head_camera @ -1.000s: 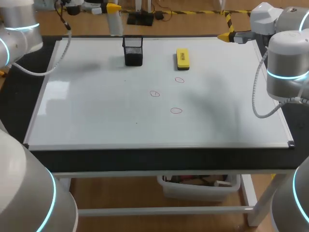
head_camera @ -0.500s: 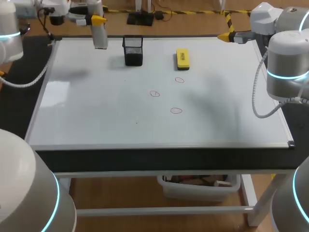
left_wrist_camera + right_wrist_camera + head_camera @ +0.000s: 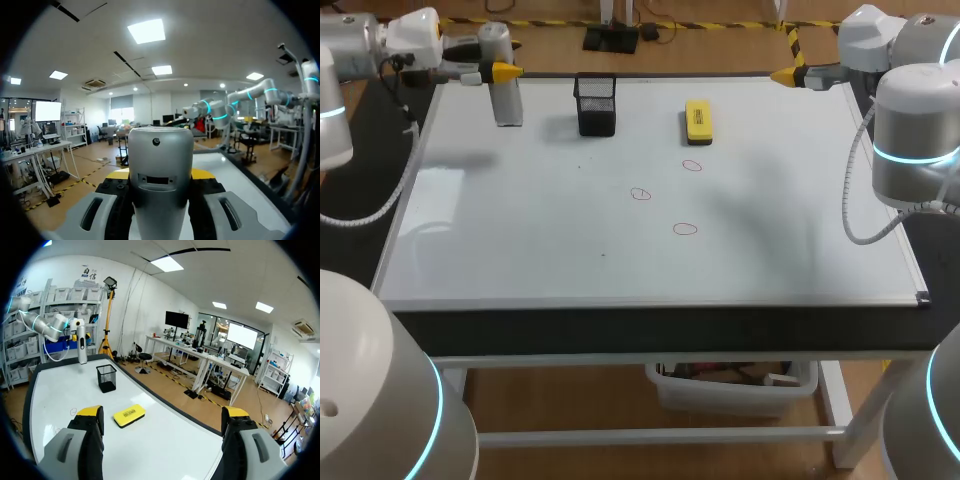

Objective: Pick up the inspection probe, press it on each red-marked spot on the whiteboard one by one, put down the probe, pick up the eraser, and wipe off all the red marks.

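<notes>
Probe [image 3: 507, 95] has moved left to the board's [image 3: 520, 250] far left corner, tight in the left gripper [image 3: 492, 72]; right gripper [image 3: 790, 75] is open. Next: press a red mark [image 3: 640, 194].

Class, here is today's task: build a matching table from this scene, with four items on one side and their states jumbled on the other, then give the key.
1 probe
2 eraser
3 mesh cup
4 right gripper

A open, empty
B yellow, lying flat
C black, standing upright
D gripped by the left gripper

Pairs: 1-D, 2-B, 3-C, 4-A
</notes>
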{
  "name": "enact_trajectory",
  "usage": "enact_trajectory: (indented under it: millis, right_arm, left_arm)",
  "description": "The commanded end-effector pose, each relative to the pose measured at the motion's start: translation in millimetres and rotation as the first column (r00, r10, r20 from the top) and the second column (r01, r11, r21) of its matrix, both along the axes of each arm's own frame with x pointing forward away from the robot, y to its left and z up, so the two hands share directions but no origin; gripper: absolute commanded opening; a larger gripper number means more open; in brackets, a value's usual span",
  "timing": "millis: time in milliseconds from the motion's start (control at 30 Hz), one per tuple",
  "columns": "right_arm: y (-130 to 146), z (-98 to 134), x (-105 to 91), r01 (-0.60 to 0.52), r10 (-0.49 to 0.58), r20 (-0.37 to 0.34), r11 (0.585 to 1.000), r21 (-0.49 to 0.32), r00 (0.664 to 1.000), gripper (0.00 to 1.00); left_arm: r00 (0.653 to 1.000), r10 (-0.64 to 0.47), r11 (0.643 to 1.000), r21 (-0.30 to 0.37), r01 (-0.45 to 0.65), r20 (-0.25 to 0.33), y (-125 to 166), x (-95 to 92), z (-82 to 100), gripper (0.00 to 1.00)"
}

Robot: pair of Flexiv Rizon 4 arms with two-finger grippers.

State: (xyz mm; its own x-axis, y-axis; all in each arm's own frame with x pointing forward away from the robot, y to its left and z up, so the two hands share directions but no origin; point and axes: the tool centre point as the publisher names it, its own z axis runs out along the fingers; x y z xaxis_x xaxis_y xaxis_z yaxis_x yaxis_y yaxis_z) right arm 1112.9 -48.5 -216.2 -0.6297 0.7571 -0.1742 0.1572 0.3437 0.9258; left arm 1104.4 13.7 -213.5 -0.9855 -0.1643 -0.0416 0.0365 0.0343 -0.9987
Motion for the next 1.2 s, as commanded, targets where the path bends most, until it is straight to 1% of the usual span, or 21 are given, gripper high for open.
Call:
enact_trajectory:
  millis: [33,200,367,500,567,633,767,900,967,1033,1133,1200]
  right_arm:
    - [-0.4,0.0,0.5,-0.001,0.001,-0.001,1.0,0.0,1.0,1.0]
    - [-0.4,0.0,0.5,-0.001,0.001,-0.001,1.0,0.0,1.0,1.0]
    - [-0.4,0.0,0.5,-0.001,0.001,-0.001,1.0,0.0,1.0,1.0]
    - [-0.4,0.0,0.5,-0.001,0.001,-0.001,1.0,0.0,1.0,1.0]
    - [-0.1,-8.4,5.8,-0.028,0.027,-0.019,0.999,-0.042,0.999,1.0]
    - [1.8,-16.0,13.2,-0.079,0.076,-0.045,0.995,-0.061,0.996,1.0]
    - [5.8,-29.7,30.1,-0.19,0.177,-0.102,0.973,-0.13,0.979,1.0]
    - [14.2,-39.3,44.7,-0.296,0.268,-0.152,0.934,-0.201,0.951,1.0]
    - [19.6,-44.6,50.8,-0.349,0.313,-0.174,0.906,-0.24,0.934,1.0]
    - [27.2,-49.5,56.0,-0.396,0.352,-0.192,0.873,-0.286,0.916,1.0]
    - [42.5,-57.0,60.5,-0.473,0.419,-0.227,0.82,-0.322,0.879,1.0]
    - [55.9,-64.0,61.7,-0.531,0.468,-0.251,0.77,-0.355,0.847,1.0]
  left_arm:
    - [0.886,0.463,0.886,-0.027,-0.463,0.008,3.0,-6.1,-7.5,0.0]
    - [0.879,0.476,0.879,-0.02,-0.476,-0.011,10.3,-4.7,-15.7,0.0]
    - [0.874,0.485,0.875,0.005,-0.485,-0.034,17.6,-1.7,-21.8,0.0]
    - [0.874,0.485,0.875,0.005,-0.485,-0.034,17.6,-1.7,-21.8,0.0]
    - [0.874,0.485,0.875,0.005,-0.485,-0.034,17.6,-1.7,-21.8,0.0]
    - [0.874,0.485,0.875,0.005,-0.485,-0.034,17.6,-1.7,-21.8,0.0]
    - [0.874,0.485,0.875,0.005,-0.485,-0.034,17.6,-1.7,-21.8,0.0]
    - [0.874,0.485,0.875,0.005,-0.485,-0.034,17.6,-1.7,-21.8,0.0]
    - [0.874,0.485,0.875,0.005,-0.485,-0.034,17.6,-1.7,-21.8,0.0]
    - [0.874,0.485,0.875,0.005,-0.485,-0.034,17.6,-1.7,-21.8,0.0]
    - [0.874,0.485,0.875,0.005,-0.485,-0.034,17.6,-1.7,-21.8,0.0]
    - [0.874,0.485,0.875,0.005,-0.485,-0.034,17.6,-1.7,-21.8,0.0]
